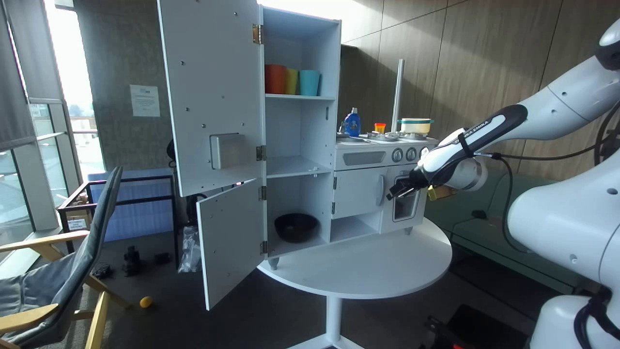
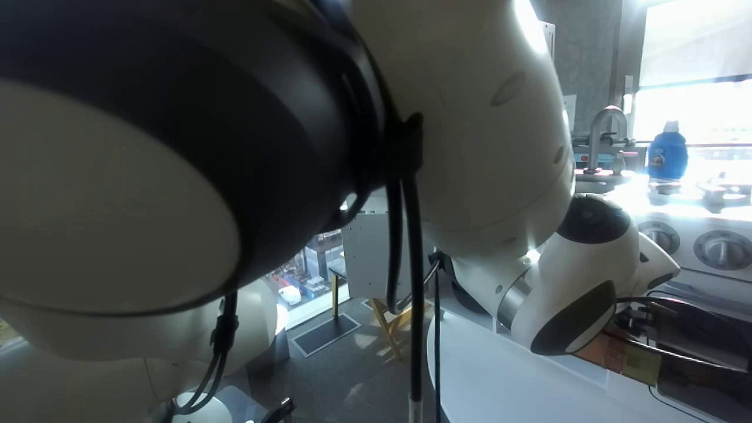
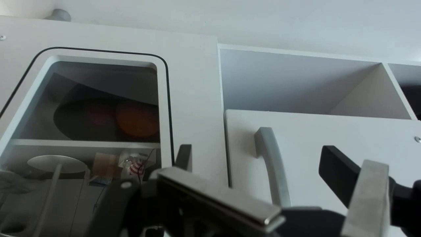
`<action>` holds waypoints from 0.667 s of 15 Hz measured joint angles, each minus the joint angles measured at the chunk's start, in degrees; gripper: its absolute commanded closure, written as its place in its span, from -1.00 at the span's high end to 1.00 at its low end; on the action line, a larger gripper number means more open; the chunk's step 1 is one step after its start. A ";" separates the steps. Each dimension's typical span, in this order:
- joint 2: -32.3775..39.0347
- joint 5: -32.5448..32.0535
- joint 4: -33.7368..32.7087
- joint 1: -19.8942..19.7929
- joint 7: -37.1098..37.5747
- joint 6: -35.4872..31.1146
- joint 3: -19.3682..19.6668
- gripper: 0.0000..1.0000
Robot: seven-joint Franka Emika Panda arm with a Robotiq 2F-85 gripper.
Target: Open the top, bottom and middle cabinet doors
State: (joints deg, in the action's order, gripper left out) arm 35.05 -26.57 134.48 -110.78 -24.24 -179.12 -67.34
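Note:
A white toy kitchen cabinet stands on a round table. Its tall top door [image 1: 208, 97] and its bottom door [image 1: 232, 242] both stand wide open. The middle door [image 1: 356, 194], below the sink counter, is shut; it also shows in the wrist view [image 3: 315, 131]. Its grey curved handle [image 3: 274, 164] shows in the wrist view, with the lower part hidden behind the gripper. My gripper [image 3: 260, 163] is open, with a fingertip to each side of the handle in the picture and nothing between them gripped. In an exterior view the gripper [image 1: 395, 191] is in front of the oven door, just beside the handle.
The oven door with its window [image 3: 108, 98] adjoins the middle door. Cups [image 1: 290, 81] and a black bowl [image 1: 296, 228] sit on the shelves. A blue bottle [image 1: 352, 122] and a pot [image 1: 415, 126] stand on the counter. The round table's edge [image 1: 378, 286] lies below.

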 measured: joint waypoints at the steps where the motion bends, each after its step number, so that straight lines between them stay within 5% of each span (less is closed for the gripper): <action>1: 0.00 0.10 0.08 0.09 -0.03 0.00 0.09 1.00; 10: 1.23 0.16 0.51 0.05 -3.66 -2.28 -1.26 1.00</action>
State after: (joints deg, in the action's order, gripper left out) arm 36.27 -26.41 134.99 -110.73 -27.90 -181.41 -68.60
